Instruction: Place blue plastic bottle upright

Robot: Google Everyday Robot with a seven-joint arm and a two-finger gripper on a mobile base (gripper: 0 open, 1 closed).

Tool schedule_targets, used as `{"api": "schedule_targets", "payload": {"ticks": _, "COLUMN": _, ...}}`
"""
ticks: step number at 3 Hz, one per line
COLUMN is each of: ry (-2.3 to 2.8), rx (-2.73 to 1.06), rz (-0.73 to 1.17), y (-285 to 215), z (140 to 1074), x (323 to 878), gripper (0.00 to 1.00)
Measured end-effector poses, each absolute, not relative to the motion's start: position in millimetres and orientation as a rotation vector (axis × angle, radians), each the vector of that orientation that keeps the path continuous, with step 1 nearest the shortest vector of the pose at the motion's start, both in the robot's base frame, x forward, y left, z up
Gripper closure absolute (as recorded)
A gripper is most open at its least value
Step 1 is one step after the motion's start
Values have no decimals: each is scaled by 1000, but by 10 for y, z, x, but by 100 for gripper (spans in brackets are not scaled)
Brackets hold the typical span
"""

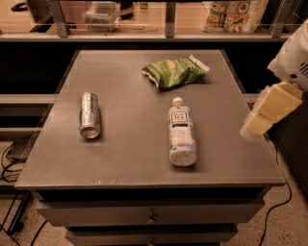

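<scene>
Grey table top (130,158) fills the middle of the view, with a drawer front under its near edge and a railed shelf of packaged goods (236,9) running across the back; three things lie on that top, and none of them stands upright.

Right of centre lies the blue plastic bottle (182,137), flat on its side; its white cap (177,101) points toward the far edge, its base toward the near edge, and its label faces up. Just beyond the cap sits a green snack bag (174,72), crumpled, near the bottle but not touching it. Over on the left lies a silver can (90,114), also on its side, roughly parallel to the bottle and well apart from it, with its open end facing the near edge.

Now to the right edge of the view: the gripper (262,117) hangs there, cream-coloured, slanting down and to the left from a white arm housing (294,57); its tip shows against the right margin of the table, level with the bottle's body, and how high it sits above the surface cannot be told. Bare table top shows between it and the bottle; it touches neither the bottle, the can nor the bag, and nothing is in its grasp; whether it is spread or closed cannot be told from this angle.

Down at floor level on the right, a dark cable (276,204) trails past the table's corner.
</scene>
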State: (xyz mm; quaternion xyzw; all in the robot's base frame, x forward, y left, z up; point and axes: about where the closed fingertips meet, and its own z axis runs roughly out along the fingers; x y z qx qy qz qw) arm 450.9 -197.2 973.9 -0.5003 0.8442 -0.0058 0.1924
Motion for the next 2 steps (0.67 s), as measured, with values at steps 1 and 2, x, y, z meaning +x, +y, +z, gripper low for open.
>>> {"api": "schedule_targets", "payload": {"ticks": 1, "ry": 2423, "rx": -1301, "rz": 4, "y": -1974, "z": 9755, "x": 4506, "gripper": 0}}
{"api": "schedule_targets", "payload": {"ticks": 2, "ry": 2406, "rx": -1353, "rz": 28, "y": -1820, "z": 9708, "x": 4541, "gripper": 0}}
